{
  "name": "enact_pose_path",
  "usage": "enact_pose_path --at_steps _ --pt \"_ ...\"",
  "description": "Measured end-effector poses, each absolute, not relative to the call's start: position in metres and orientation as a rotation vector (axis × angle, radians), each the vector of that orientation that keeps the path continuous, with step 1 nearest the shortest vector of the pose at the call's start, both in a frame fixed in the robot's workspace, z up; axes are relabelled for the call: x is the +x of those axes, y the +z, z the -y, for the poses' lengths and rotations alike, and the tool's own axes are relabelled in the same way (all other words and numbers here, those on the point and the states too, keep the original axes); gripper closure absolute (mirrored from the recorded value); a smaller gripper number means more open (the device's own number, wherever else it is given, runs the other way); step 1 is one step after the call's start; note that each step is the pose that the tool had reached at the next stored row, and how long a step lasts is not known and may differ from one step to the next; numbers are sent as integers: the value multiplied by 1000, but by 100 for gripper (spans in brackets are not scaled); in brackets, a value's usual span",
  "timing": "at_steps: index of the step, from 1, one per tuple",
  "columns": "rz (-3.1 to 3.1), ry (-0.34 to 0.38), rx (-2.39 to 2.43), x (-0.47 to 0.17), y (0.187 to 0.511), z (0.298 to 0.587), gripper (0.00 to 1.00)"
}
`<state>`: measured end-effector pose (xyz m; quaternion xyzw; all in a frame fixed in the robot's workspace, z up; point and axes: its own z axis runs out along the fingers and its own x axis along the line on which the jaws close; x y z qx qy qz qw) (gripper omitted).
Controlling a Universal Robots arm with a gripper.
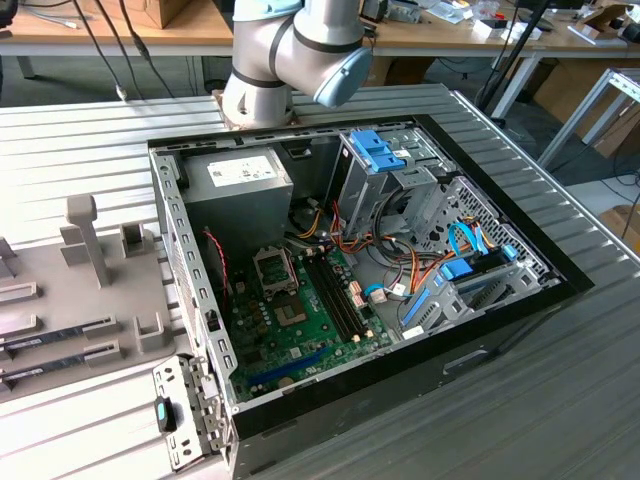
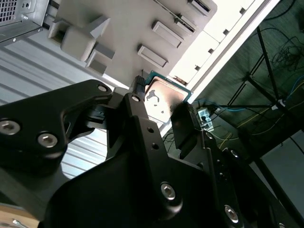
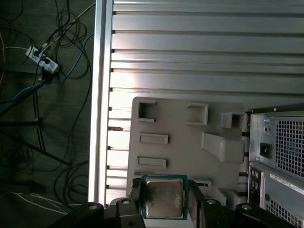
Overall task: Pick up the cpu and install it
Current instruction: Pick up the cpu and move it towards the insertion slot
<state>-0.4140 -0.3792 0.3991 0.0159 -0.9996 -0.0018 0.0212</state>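
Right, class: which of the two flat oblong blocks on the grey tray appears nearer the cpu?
The oblong block next to the cpu held by the gripper; its twin sits nearer the square frames.

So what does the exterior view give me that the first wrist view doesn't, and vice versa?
Exterior view, not the wrist one: the arm and the inside of the case, with motherboard, socket and power supply. First wrist view, not the exterior: the cpu clamped in the pincer, over the tray. Both: tray, ribbed table, case.
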Motion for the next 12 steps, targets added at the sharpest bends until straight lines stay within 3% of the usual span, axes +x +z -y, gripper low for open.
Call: enact_pose_path --at_steps 12 --pt "3099 -6 49 -403 399 379 53"
